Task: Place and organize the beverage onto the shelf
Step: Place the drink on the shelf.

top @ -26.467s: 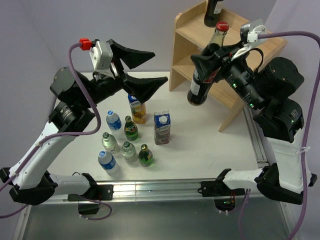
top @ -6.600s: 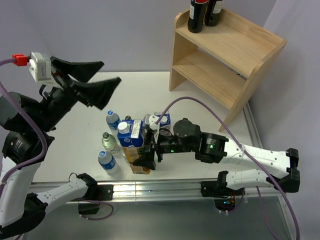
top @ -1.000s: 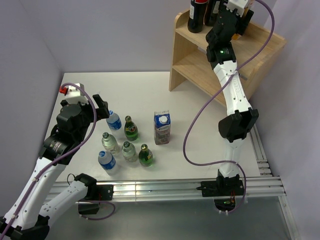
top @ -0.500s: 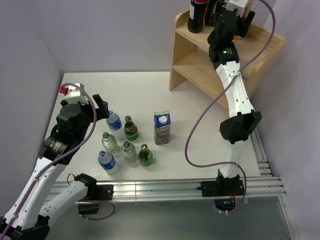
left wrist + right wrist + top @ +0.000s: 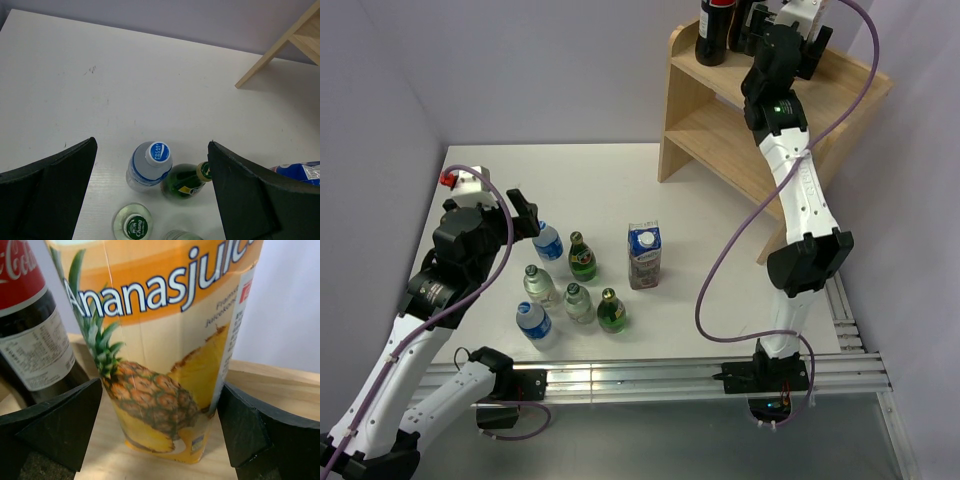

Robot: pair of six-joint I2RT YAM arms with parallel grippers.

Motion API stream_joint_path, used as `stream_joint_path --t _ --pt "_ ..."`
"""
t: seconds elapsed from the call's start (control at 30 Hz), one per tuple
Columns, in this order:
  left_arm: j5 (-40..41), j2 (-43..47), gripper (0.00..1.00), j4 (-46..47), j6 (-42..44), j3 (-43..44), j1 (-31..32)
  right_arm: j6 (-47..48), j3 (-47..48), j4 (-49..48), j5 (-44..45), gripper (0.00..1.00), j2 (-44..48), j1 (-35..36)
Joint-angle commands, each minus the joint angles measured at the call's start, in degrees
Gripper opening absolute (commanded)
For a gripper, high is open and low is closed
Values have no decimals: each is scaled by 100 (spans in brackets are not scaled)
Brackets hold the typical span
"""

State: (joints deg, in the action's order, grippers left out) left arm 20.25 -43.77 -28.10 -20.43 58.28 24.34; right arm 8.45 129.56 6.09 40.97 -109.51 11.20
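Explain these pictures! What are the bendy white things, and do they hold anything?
Those are two robot arms with pincer hands. The big picture looks down from above; the other two come from cameras on the wrists. On the white table stand a juice carton, water bottles and green bottles. The left gripper hangs open above them, holding nothing. The right gripper is at the wooden shelf, open on either side of a pineapple juice carton beside a cola bottle, not gripping it.

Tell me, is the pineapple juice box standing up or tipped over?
Standing up: the juice carton rests on its base on the shelf.
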Motion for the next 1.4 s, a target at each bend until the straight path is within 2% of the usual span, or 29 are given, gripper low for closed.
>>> stream_joint_path --t 0.0,0.4,1.0,1.23,1.37 --pt "-109 44 99 199 12 -1 -43 -370 -202 288 -599 100 316 163" --pt "-91 44 99 164 12 8 -87 -379 -220 604 -538 100 510 181" --pt "-83 -35 100 164 4 25 -105 -396 -1063 745 -660 100 1335 189" --pt "-240 -166 100 94 -75 200 -131 -660 -1459 1131 -1283 100 1986 329" --pt "-495 -386 100 -11 -128 403 -131 -581 -1600 1412 -2362 99 2434 549"
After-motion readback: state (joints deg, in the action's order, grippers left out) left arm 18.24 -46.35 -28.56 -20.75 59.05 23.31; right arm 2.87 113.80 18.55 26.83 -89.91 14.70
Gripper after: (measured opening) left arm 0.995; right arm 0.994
